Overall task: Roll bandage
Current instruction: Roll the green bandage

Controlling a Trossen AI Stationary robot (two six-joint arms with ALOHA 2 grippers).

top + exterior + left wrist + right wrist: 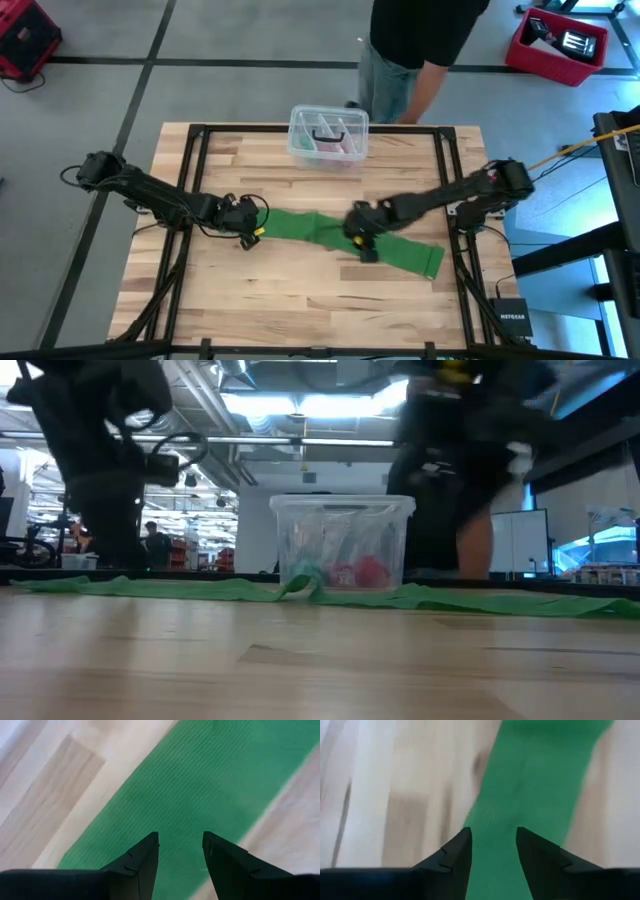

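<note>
The bandage (345, 237) lies unrolled and flat across the middle of the tabletop (300, 310), a long green strip running from about nine o'clock toward four o'clock, with a small raised fold near its midpoint. It looks light, thin and limp, a ribbed stretch fabric that will likely wrinkle, drag and spring back rather than hold a crease, so a roll would probably need steady tension. The left end effector (180, 851) hangs over the strip's nine o'clock end, fingers apart and empty; the right end effector (493, 846) hovers above the middle, fingers likewise apart with fabric showing between them. The best hold is probably a free end, pinched across its width. A clear box (328, 135) sits at twelve o'clock.
</note>
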